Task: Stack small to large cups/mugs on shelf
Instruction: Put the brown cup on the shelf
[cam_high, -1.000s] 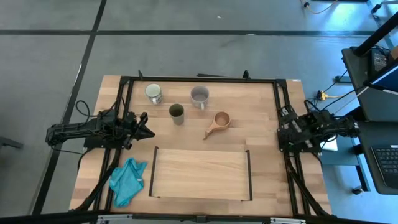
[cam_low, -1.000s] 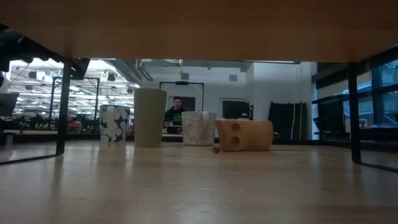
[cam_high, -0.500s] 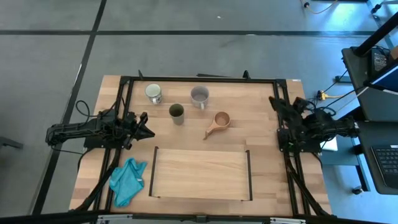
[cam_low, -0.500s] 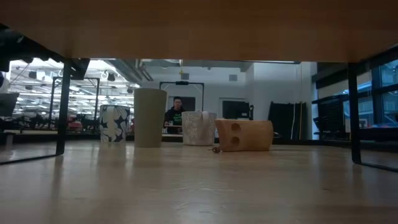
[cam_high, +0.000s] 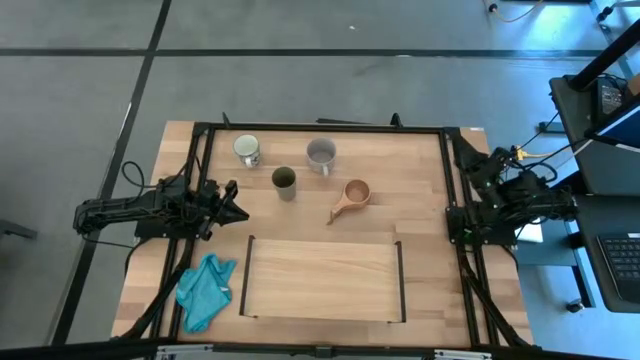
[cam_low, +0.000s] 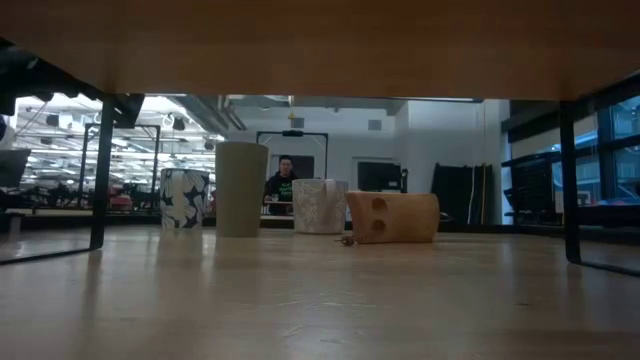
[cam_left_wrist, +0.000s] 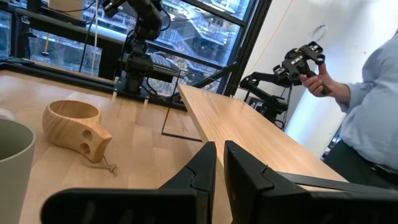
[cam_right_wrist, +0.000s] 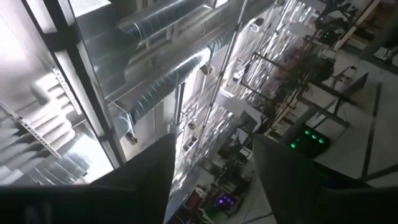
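Four cups stand on the tabletop beyond the shelf (cam_high: 322, 280), a light-wood panel with black rails. They are the white mug (cam_high: 247, 150), the olive-green cup (cam_high: 284, 182), the grey mug (cam_high: 321, 155) and the wooden long-handled cup (cam_high: 352, 197). In the low view they stand in a row: white mug (cam_low: 185, 198), olive cup (cam_low: 241, 188), grey mug (cam_low: 320, 205), wooden cup (cam_low: 392, 216). My left gripper (cam_high: 240, 208) is shut and is held well above the tabletop, left of the olive cup, pointing toward the wooden cup (cam_left_wrist: 71, 127). My right gripper (cam_high: 466, 155) is open by the table's right frame, and its wrist view points up at the ceiling (cam_right_wrist: 214, 149).
A teal cloth (cam_high: 205, 290) lies at the table's near left, beside the shelf. Black frame rails (cam_high: 320, 127) run round the tabletop. In the left wrist view a person (cam_left_wrist: 367, 118) stands beyond the table's right side holding a hand-held device (cam_left_wrist: 305, 59).
My right arm has unfolded from its rest at the table's right edge. Its gripper has swung toward the far edge. The left arm and all cups have kept still.
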